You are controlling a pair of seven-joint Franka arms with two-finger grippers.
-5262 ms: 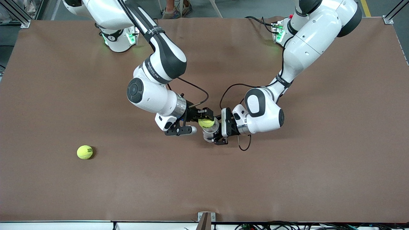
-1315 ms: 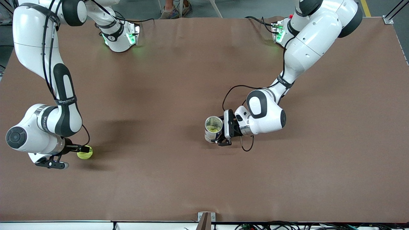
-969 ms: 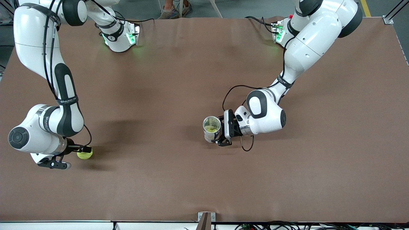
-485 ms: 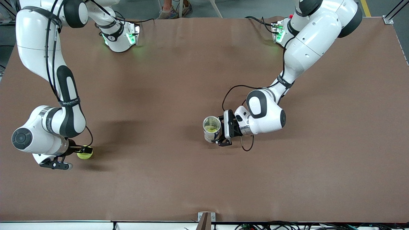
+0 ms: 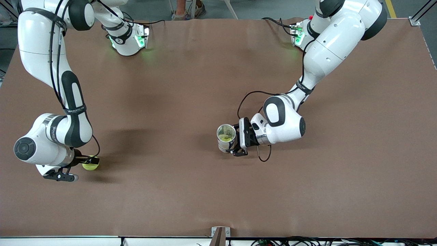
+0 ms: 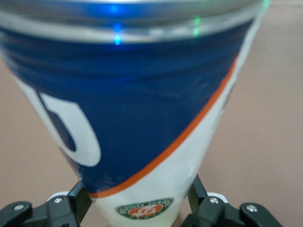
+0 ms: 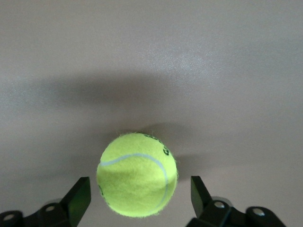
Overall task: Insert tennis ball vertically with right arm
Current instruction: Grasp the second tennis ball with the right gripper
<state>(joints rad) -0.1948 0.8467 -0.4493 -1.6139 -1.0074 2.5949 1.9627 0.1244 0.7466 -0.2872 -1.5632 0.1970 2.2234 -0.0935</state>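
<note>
A yellow-green tennis ball (image 5: 90,166) (image 7: 137,174) lies on the brown table toward the right arm's end, nearer to the front camera than the can. My right gripper (image 5: 87,167) (image 7: 137,201) is down at table level around it and open, one finger on each side with a gap showing on both. At mid-table my left gripper (image 5: 229,144) (image 6: 137,204) is shut on an upright can (image 5: 225,137) (image 6: 142,109) with a blue, white and orange label. Its open top faces up, and something yellow-green shows inside.
The brown table cover (image 5: 218,198) is bare around both grippers. The right arm's elbow and forearm (image 5: 70,102) hang over the table between its base and the ball. The table's front edge (image 5: 218,236) carries a small bracket.
My right gripper has edged in around the ball, and its fingers have opened wider. The ball has not moved. The left gripper holds the can in the same place.
</note>
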